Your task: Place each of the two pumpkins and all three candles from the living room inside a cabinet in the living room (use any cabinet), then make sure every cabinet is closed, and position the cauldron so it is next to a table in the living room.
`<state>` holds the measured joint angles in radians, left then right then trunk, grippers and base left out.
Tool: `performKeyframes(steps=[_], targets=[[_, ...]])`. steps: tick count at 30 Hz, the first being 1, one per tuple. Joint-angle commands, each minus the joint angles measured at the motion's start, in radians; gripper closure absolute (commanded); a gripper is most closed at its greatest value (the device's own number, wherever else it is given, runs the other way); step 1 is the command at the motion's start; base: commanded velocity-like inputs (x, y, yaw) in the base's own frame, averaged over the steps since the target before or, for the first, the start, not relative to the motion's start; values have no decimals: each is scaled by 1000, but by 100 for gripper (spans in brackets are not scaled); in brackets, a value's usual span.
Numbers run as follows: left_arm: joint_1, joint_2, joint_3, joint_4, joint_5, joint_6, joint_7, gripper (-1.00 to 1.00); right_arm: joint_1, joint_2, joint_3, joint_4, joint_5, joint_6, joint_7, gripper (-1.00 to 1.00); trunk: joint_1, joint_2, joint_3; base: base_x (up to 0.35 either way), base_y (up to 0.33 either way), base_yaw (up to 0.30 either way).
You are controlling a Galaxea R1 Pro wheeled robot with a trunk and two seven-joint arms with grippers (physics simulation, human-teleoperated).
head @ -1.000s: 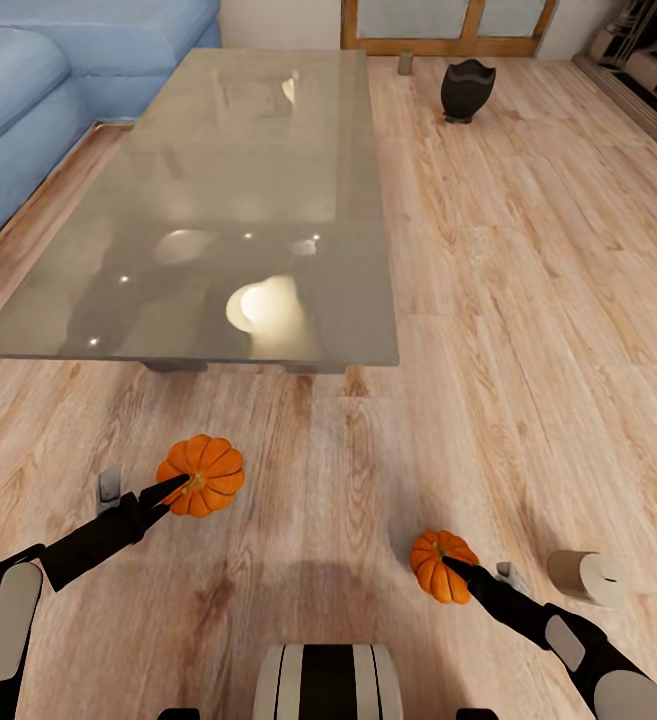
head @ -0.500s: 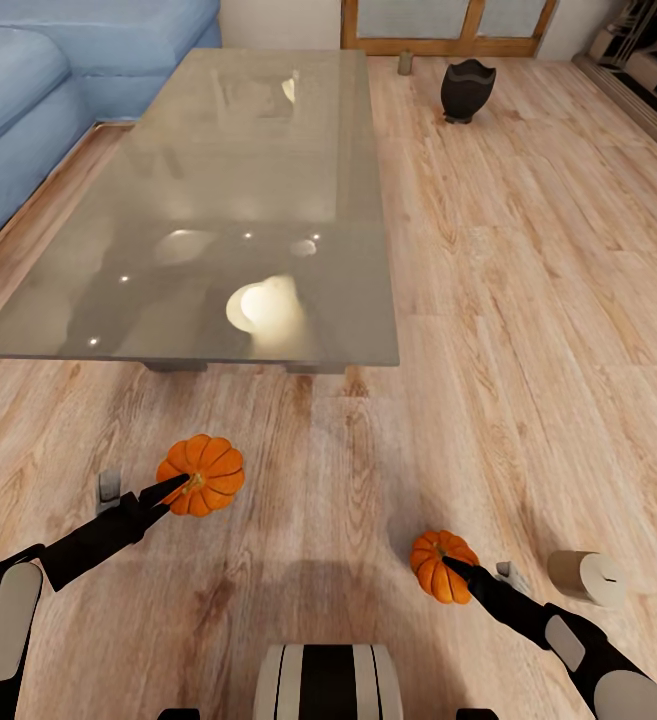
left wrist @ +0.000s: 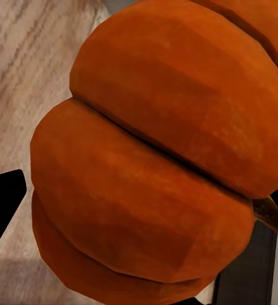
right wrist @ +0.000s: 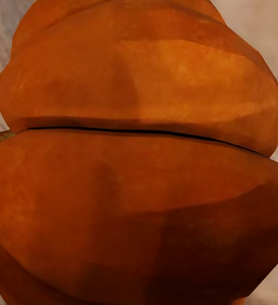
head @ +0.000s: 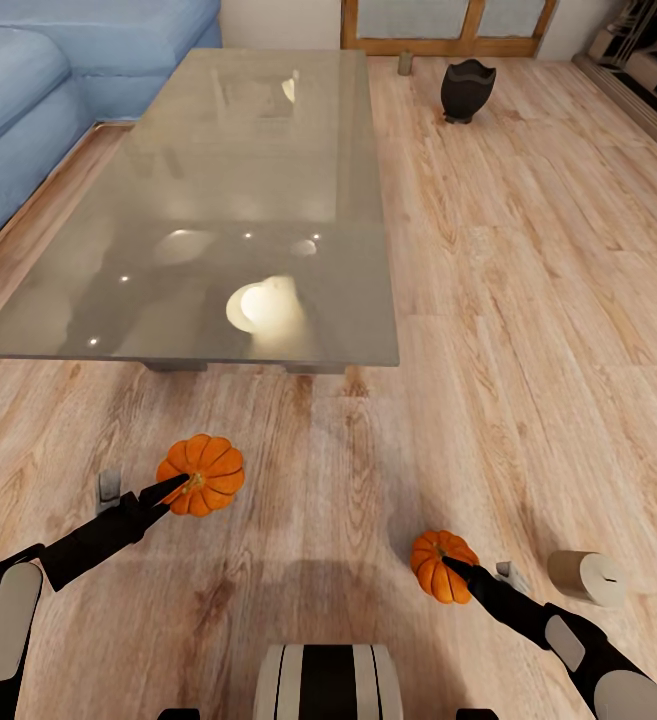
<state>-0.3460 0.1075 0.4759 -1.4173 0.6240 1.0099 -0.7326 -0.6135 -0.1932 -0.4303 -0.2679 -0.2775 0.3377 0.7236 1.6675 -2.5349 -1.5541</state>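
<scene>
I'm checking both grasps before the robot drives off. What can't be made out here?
- Left claw, head view: the fingers meet the big pumpkin, but their grip is hidden. The left wrist view is too close.
- Right claw: same with the small pumpkin.
- Far candle: too small for detail.

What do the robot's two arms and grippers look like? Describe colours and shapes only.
Both arms are black, with pale grey oval panels on the forearm segments. Each narrows to a slim, pointed black gripper, the left gripper and the right gripper. A small grey block sits beside each wrist.
</scene>
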Motion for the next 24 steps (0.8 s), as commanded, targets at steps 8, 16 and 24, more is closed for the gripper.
performKeyframes(steps=[8,16,24], targets=[[0,0,1,0,-3,4,-4,100,0,0,-4,1,8,3,-49,100,0,0,-1,0,0,0],[-1,0,1,0,-3,4,-3,100,0,0,-4,1,8,3,-49,100,0,0,-1,-53,0,0],[0,0,1,0,-3,4,-3,100,0,0,-4,1,8,3,-47,100,0,0,-1,-53,0,0]])
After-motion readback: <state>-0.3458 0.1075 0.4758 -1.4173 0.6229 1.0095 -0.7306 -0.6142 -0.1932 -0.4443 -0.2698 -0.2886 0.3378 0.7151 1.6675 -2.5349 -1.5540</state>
